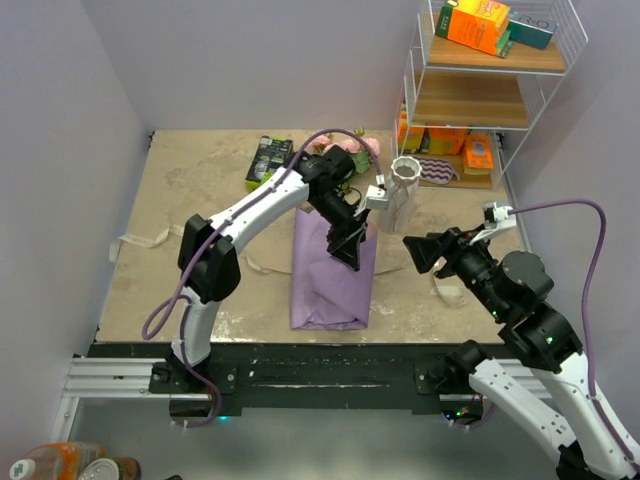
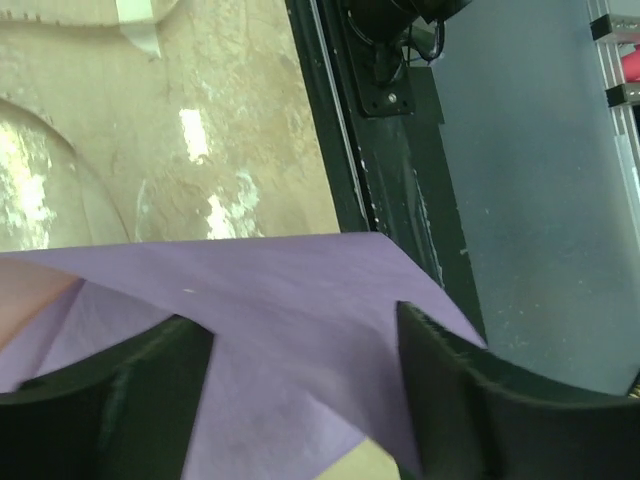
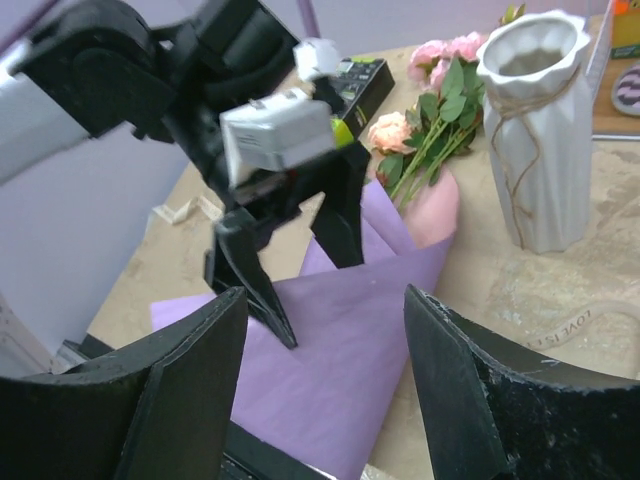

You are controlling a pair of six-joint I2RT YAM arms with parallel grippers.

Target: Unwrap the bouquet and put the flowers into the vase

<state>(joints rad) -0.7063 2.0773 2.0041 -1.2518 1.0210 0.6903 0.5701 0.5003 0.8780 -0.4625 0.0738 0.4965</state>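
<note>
The bouquet's lilac wrapping paper [image 1: 330,275] lies spread on the table, pale pink inside [image 3: 435,205] near its top. The pink flowers [image 1: 352,150] on green stems [image 3: 430,140] stick out of its far end, next to the off-white ribbed vase [image 1: 404,190], which stands upright. My left gripper [image 1: 347,250] is open, tilted, its fingers [image 3: 265,290] spread above the paper [image 2: 270,320]. My right gripper [image 1: 420,250] hovers right of the paper, open with nothing between its jaws [image 3: 325,300].
A wire shelf [image 1: 545,60] with orange boxes [image 1: 475,25] stands at the back right, close behind the vase. A dark green box [image 1: 268,160] lies left of the flowers. Beige ribbon [image 1: 150,240] trails on the table [image 1: 200,180]. The black front rail [image 1: 300,360] borders the paper's near end.
</note>
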